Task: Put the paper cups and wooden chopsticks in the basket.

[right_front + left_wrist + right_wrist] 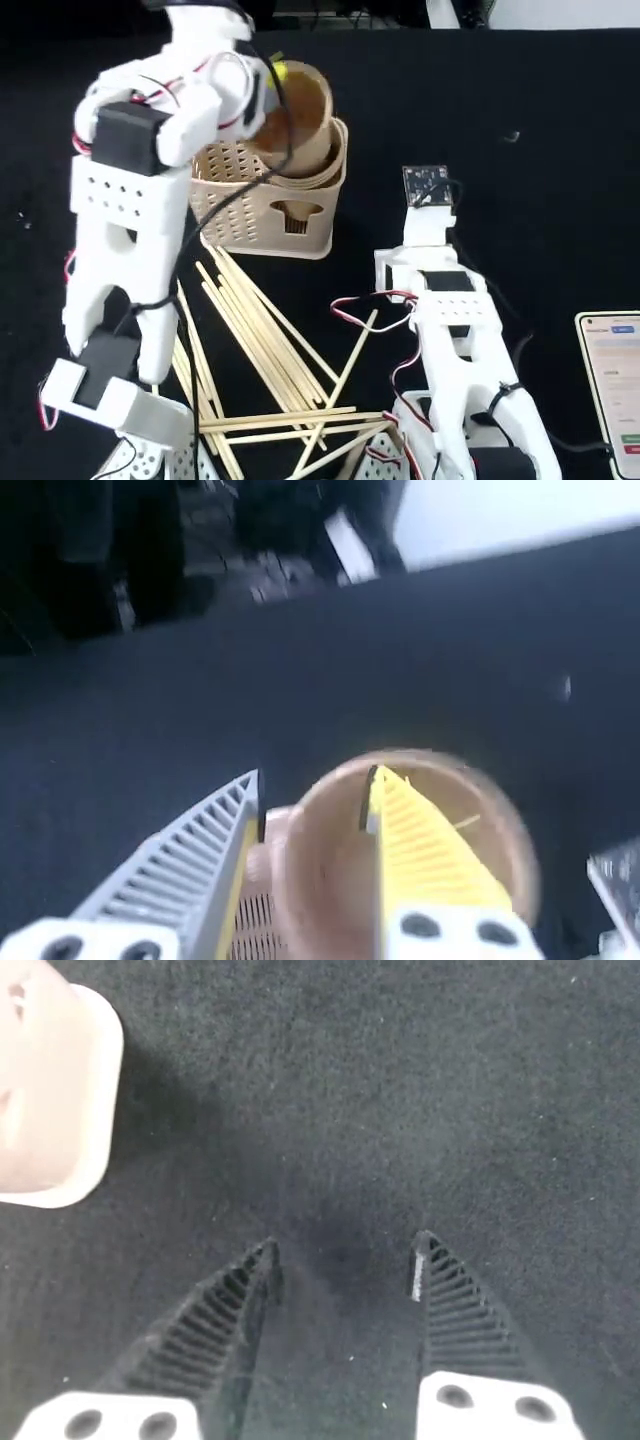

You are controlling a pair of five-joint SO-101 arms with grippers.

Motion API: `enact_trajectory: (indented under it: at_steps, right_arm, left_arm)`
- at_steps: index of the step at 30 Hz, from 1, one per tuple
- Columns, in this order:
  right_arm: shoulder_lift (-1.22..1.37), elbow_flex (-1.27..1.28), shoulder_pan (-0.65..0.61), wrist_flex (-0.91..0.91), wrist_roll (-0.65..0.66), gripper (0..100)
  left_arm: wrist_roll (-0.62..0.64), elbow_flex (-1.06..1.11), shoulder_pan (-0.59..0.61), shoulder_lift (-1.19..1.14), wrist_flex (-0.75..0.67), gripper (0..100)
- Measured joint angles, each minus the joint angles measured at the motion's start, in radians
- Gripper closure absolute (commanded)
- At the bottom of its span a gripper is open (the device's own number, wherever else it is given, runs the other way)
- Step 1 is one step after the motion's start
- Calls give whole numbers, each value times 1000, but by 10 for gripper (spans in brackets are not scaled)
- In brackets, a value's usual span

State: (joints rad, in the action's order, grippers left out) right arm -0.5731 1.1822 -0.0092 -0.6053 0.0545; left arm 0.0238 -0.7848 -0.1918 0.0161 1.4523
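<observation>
My left gripper point(312, 800) is part open around the wall of a brown paper cup point(490, 830), yellow finger inside and grey finger outside. In the high view this cup point(305, 115) is tilted over the beige perforated basket point(262, 215) at the back, and it seems to rest in another cup's rim point(335, 165) there. Several wooden chopsticks point(262, 335) lie scattered on the black table in front of the basket. My right gripper point(343, 1255) hangs open over bare black cloth, with a corner of the basket point(60, 1090) off to one side.
A phone point(612, 385) lies at the right edge of the table. The right arm point(450, 320) stretches from the front towards the middle. Red and black cables loop beside the chopsticks at the front.
</observation>
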Motion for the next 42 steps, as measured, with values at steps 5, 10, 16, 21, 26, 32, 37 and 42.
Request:
enact_trajectory:
  at_steps: [5, 10, 16, 21, 26, 32, 37, 42]
  right_arm:
    - [0, 0, 0, 0, 0, 790]
    - [0, 0, 0, 0, 0, 790]
    - [0, 0, 0, 0, 0, 790]
    - [0, 0, 3, 0, 0, 790]
    - [0, -14, 3, -77, 0, 789]
    - [0, -204, 3, -351, 77, 790]
    - [0, -394, 3, -669, 365, 790]
    - [-25, -437, 3, -951, 758, 790]
  left_arm:
    - [18, -44, 14, -2, 15, 815]
    - [18, -46, 14, -14, 77, 815]
    - [-15, 21, 8, -25, 146, 818]
    - [-117, -12, 2, 34, 264, 819]
    - [-146, 9, 86, 183, 301, 819]
    - [-164, 311, 250, 439, 301, 819]
    - [-296, 675, 410, 657, 267, 819]
    - [-350, 1076, 577, 752, 74, 819]
